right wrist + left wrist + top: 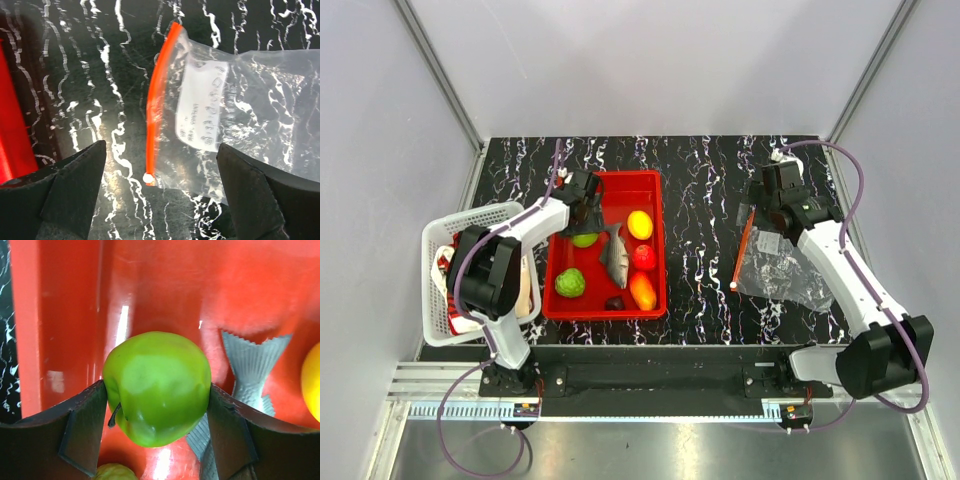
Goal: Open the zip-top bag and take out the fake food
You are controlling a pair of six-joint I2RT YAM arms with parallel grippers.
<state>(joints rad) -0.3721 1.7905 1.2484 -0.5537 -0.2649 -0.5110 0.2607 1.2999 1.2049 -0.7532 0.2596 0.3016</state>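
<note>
Left wrist: left tool [156, 402] pinches glossy green apple [159, 375]; right wrist: right tool [161, 152] wide over crinkly zip-top bag [250, 110].

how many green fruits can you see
2. A smooth green apple is gripped between the left fingers over the far left of the red tray. A bumpy green fruit lies in its near left corner. None seem hidden in the tray.
</note>
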